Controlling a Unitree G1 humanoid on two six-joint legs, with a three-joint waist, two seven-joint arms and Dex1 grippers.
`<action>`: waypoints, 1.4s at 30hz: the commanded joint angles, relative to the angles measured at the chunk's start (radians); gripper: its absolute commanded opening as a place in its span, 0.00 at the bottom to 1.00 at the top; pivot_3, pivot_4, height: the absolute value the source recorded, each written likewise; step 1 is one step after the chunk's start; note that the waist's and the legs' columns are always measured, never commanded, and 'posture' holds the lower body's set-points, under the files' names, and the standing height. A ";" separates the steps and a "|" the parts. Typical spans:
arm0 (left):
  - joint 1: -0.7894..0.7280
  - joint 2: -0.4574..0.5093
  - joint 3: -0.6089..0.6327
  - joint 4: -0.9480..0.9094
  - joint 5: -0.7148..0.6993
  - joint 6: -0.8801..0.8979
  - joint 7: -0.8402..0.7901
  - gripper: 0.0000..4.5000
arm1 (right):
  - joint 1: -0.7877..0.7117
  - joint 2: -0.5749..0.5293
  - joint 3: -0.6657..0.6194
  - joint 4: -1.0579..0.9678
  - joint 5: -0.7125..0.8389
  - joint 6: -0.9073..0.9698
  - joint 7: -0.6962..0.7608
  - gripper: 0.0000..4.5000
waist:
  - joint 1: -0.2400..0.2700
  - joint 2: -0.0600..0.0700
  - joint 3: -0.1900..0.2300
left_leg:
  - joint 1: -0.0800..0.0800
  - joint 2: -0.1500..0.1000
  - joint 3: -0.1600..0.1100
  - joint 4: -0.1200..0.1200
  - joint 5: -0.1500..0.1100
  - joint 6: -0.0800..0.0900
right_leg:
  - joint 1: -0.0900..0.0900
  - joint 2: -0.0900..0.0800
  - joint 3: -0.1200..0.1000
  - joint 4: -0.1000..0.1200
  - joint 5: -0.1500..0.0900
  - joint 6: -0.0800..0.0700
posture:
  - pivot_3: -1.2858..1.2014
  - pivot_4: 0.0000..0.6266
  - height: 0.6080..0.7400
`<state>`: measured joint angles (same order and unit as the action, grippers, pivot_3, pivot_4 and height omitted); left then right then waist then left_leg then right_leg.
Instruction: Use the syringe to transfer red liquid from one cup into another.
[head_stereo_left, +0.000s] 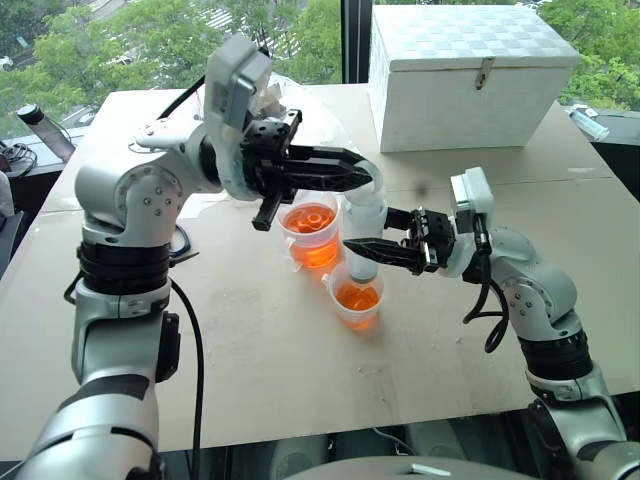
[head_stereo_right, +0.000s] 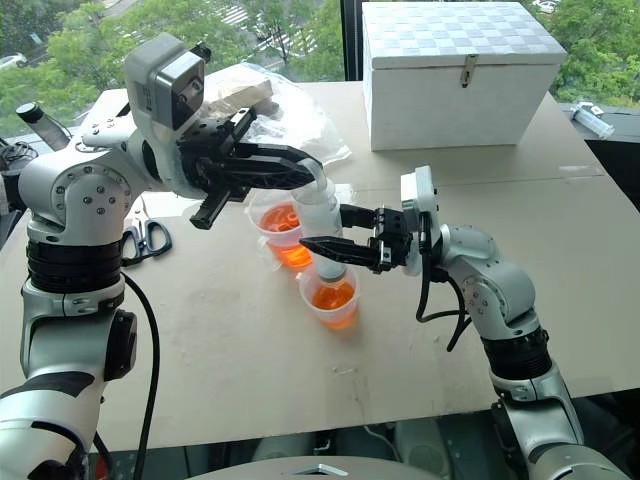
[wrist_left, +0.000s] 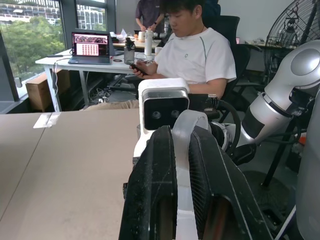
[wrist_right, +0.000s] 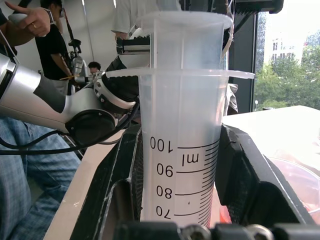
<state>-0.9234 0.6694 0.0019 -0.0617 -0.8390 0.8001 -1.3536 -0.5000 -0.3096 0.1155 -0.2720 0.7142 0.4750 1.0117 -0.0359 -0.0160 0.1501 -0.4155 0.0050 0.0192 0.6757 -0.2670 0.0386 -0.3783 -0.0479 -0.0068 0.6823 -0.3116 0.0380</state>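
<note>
While the syringe (head_stereo_left: 364, 225) stands upright over the shorter cup (head_stereo_left: 357, 300), beside the taller cup (head_stereo_left: 311, 232) on the tabletop (head_stereo_left: 300, 370), the right gripper (head_stereo_left: 362, 249) is clamped on its barrel and the left gripper (head_stereo_left: 365, 172) is closed on the plunger top. To discharge cleanly, I judge the barrel must stay plumb and the plunger be pressed slowly. Barrel markings read "100 ml", 90, 80, 70.
</note>
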 joint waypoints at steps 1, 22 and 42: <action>0.025 -0.004 -0.045 -0.053 0.019 0.014 0.007 0.06 | -0.056 0.016 -0.058 -0.056 0.055 -0.014 -0.027 0.34 | 0.000 0.000 0.000 | 0.000 0.000 0.000 0.000 0.000 0.000 | 0.000 0.000 0.000 0.000 0.000 0.000 | 0.52 0.24 1.00; -0.091 0.012 0.135 -0.006 -0.101 0.082 0.100 0.99 | -0.014 0.020 -0.065 -0.067 0.084 0.006 -0.029 0.34 | -0.002 0.000 0.000 | 0.000 0.000 0.000 0.001 0.000 0.000 | 0.000 0.000 0.000 0.000 0.000 0.000 | 0.52 0.24 1.00; 0.108 0.189 0.322 -0.142 -0.141 0.182 0.334 0.99 | -0.091 -0.128 -0.318 -0.097 0.544 0.327 -0.396 0.34 | -0.003 0.000 0.000 | 0.000 0.000 0.000 0.001 0.000 0.000 | 0.000 -0.001 0.000 0.001 0.000 0.000 | 0.52 0.24 1.00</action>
<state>-0.8353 0.8210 0.2753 -0.1573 -0.9828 0.9622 -1.0679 -0.5734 -0.3899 -0.1360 -0.3526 1.1711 0.7438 0.6721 -0.0388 -0.0159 0.1502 -0.4153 0.0055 0.0187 0.6765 -0.2671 0.0386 -0.3782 -0.0491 -0.0069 0.6828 -0.3116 0.0380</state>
